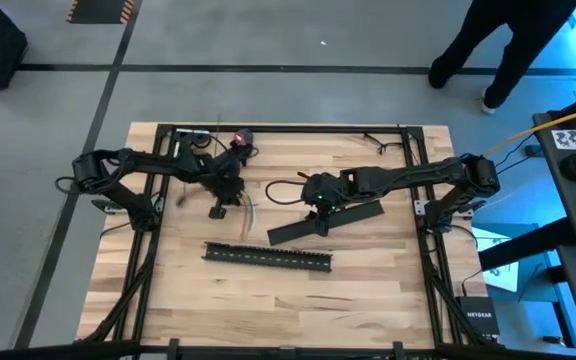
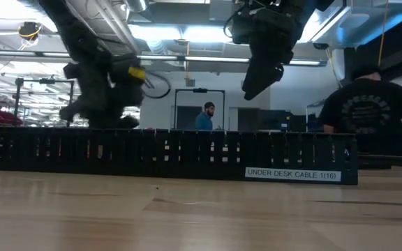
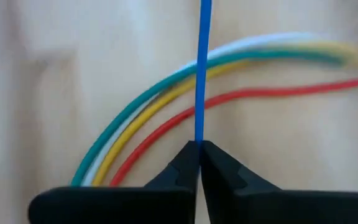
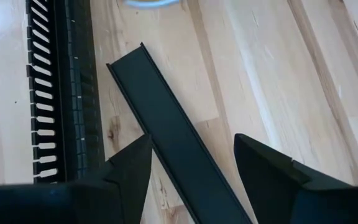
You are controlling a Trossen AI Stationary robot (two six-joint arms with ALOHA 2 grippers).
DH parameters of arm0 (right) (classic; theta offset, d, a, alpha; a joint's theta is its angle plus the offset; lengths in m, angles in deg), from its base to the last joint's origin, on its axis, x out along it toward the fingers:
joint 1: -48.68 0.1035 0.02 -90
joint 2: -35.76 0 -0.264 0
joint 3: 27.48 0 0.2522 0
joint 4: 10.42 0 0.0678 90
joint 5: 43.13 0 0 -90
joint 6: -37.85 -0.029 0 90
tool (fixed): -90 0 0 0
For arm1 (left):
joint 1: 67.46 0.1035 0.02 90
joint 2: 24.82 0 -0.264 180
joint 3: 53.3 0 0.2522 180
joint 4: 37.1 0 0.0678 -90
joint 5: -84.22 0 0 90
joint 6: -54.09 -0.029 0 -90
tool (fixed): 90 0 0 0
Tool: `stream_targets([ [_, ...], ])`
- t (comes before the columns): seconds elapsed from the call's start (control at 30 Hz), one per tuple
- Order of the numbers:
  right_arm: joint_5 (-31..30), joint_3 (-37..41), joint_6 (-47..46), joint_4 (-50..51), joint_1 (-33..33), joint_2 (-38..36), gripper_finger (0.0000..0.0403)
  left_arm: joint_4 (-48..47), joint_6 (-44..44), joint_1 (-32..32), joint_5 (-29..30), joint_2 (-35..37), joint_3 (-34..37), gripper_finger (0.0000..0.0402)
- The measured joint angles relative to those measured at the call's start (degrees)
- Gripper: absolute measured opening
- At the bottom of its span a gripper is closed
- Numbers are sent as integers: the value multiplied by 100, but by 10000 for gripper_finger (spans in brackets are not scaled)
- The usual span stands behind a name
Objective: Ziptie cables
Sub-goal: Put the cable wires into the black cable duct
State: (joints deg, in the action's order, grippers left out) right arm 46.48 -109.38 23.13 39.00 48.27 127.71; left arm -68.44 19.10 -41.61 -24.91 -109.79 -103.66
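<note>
Left tool pinched shut on blue wire | cables lie on counter just beyond slotted channel | thin, limp, light: grip near an end | right tool open above flat cover

Cables: five visible in the left wrist view, one each in blue, green, white, yellow and red. Slotted channel: one on the surface. Flat cover strip: one. Arms: two, each with one pincer; left pincer, right pincer. Persons in the room beyond: two in the low view.
</note>
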Motion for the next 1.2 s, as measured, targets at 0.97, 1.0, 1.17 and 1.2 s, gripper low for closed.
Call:
stream_targets([
  [0.97, -1066, -4, 116, -812, -14, -259, 221, 2294, 1867, -796, -237, 551, -1703, 1],
  [1.0, -1069, -4, 114, -719, -13, -374, 221, 2287, 1929, -792, -229, 612, -1737, 1],
  [1.17, -1084, -6, -46, -281, -9, -1164, 221, 2270, 2092, -792, -229, 900, -1817, 1],
  [1.2, -1060, -9, -54, -213, -9, -1354, 221, 2245, 2162, -795, -229, 921, -1817, 1],
])
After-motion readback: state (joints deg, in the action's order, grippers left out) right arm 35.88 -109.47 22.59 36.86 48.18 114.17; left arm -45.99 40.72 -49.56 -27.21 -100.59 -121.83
